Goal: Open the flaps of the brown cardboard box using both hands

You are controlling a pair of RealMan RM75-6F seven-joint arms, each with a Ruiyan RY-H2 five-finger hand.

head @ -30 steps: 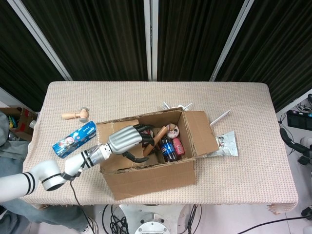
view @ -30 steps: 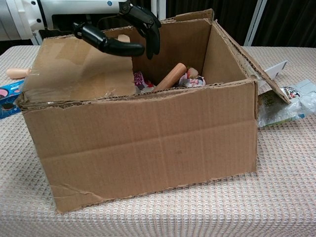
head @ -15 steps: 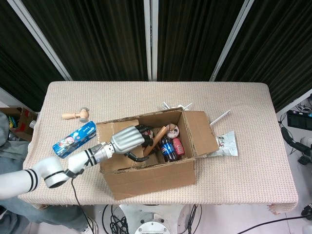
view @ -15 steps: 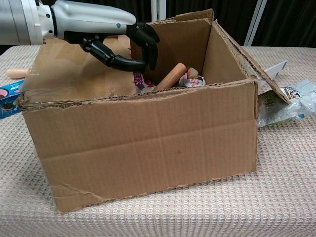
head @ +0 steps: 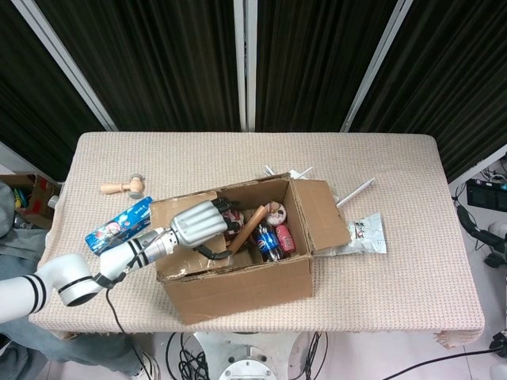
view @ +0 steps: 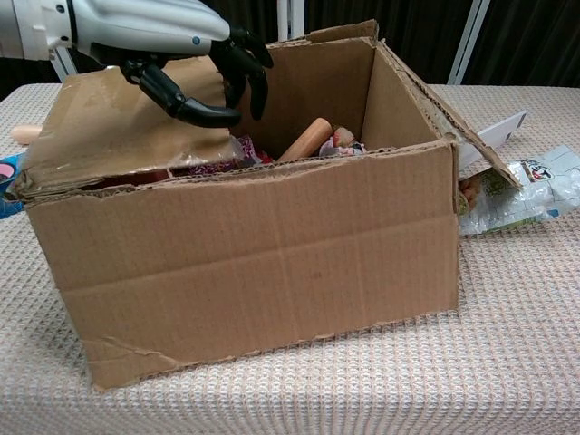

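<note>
The brown cardboard box (head: 238, 253) stands near the front edge of the table (head: 396, 182), slightly left of centre. Its right flap (head: 323, 214) is folded outward and the far flap stands upright; the left flap (view: 118, 127) slopes inward over the opening, so in my judgement the task is partly complete. The left hand (head: 196, 226) reaches over that flap, fingers (view: 245, 68) curled down past its inner edge, apparently hooking it; a firm grip cannot be confirmed. The right hand is off to the right, beside the table.
</note>
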